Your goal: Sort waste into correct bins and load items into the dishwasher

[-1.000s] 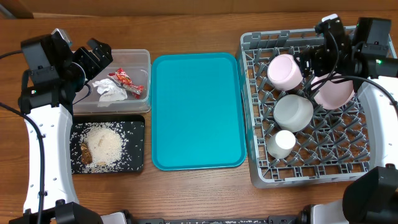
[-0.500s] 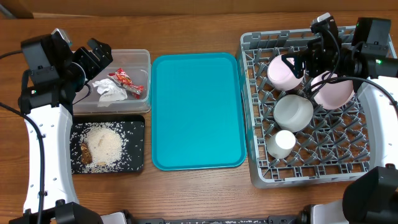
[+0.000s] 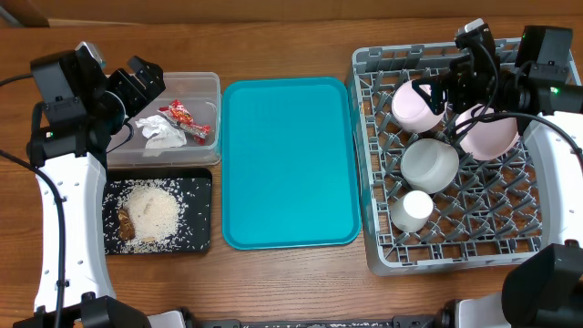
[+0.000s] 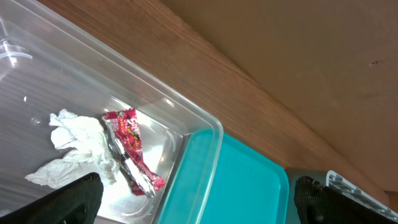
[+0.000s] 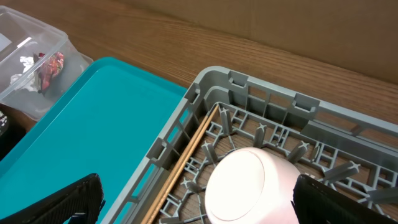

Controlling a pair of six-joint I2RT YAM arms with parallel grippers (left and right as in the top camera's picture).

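The clear tub holds the red-and-white wrapper and the crumpled napkin; both also show in the left wrist view, wrapper and napkin. The black tray holds rice with brown scraps. The grey rack holds an upturned pale pink bowl, the plate, the grey-green cup and the small white cup. My left gripper is open and empty over the tub. My right gripper is open and empty above the bowl.
The teal serving tray lies between the tub and the rack. A thin wooden stick lies along the rack's left side, inside its wall. Bare wooden table runs along the front edge.
My right gripper has shifted a little to the left over the upturned bowl, then held still. The left arm and all objects have not moved.
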